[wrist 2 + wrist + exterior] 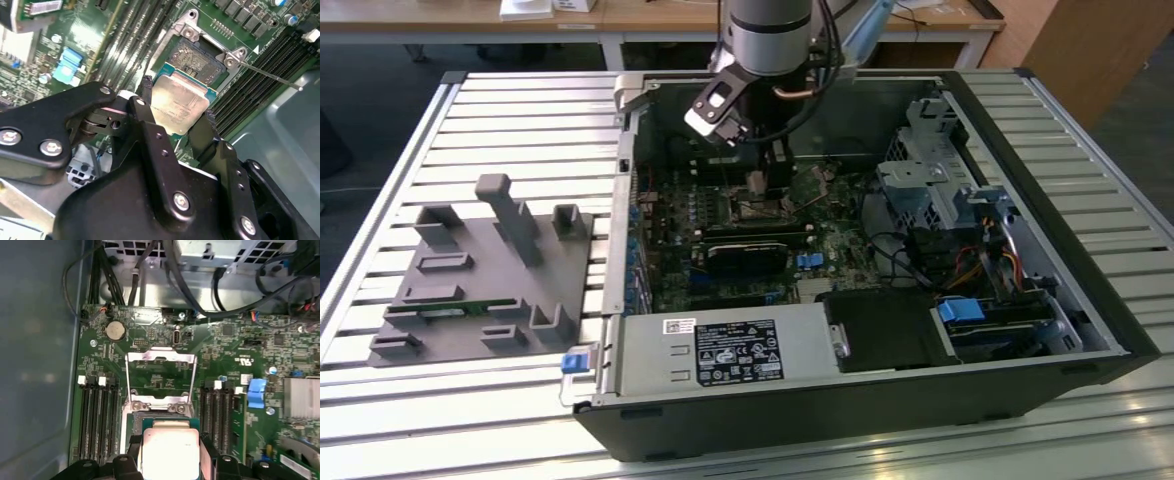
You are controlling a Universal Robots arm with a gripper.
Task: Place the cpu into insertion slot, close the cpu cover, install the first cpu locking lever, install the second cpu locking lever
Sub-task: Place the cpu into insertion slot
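Here we go: the claw [177, 101] is clamped on the cpu [170, 452], with a finger [150, 115] on each of two opposite edges and the silvery top facing up. The chip hangs just short of the insertion slot [197, 57]. It overlaps the slot's near edge in the second wrist view and, by the look of it, is not seated yet.

On the far side of the slot the cpu cover [160, 372] stands flipped open, so the dark centre is bare and ready. A thin lever rod [272, 76] juts out to one side of the slot, clear of the opening. Long memory slots [97, 420] flank the slot on both sides.

The chip's edges look roughly parallel to the slot's metal rim, and that squareness is what counts here. My read is to carry the chip fully over the slot's centre, keep it level, and lower it straight down. Dragging it sideways risks damaging the slot's contacts. The claw should let go only once the chip lies flat inside the rim, and the fingers must stay clear of the cover's hinge.
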